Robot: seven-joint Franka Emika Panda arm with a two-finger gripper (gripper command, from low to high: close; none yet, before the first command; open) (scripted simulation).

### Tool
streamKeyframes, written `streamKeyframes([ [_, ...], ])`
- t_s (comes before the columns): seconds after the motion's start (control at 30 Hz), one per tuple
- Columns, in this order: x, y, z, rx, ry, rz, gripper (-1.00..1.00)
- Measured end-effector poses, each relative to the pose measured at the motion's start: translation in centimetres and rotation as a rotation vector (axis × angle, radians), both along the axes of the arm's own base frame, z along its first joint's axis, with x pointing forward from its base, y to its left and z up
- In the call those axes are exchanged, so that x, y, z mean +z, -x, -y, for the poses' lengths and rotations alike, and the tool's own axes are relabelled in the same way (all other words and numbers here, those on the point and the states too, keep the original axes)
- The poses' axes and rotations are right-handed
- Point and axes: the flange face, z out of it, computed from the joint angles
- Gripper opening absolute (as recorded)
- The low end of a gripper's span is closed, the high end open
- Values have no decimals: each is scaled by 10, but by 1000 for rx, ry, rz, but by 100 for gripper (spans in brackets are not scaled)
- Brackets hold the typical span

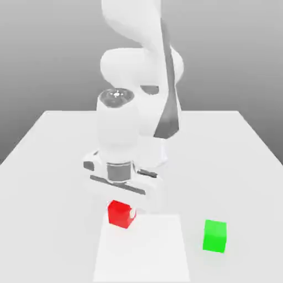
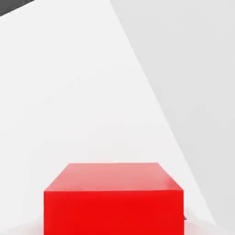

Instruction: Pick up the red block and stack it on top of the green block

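The red block is a small bright red cube held above the white table, near the front and a little toward the exterior view's left. My gripper has come straight down over it, and the white hand sits just above the cube with its fingers reaching down around it, shut on the red block. The hand view looks along the cube's top and one side face from very close. The green block stands apart on the table toward the exterior view's right.
The arm's white base and upper links rise at the back of the table. A paler rectangular patch lies on the tabletop in front of the red block, between the two cubes.
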Motion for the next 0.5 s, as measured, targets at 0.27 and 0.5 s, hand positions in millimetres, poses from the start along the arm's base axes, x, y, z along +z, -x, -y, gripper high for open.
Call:
streamKeyframes([
  [0.27,29,-33,-143,414,1,0,-100],
  [0.5,15,-32,-227,632,0,0,-100],
])
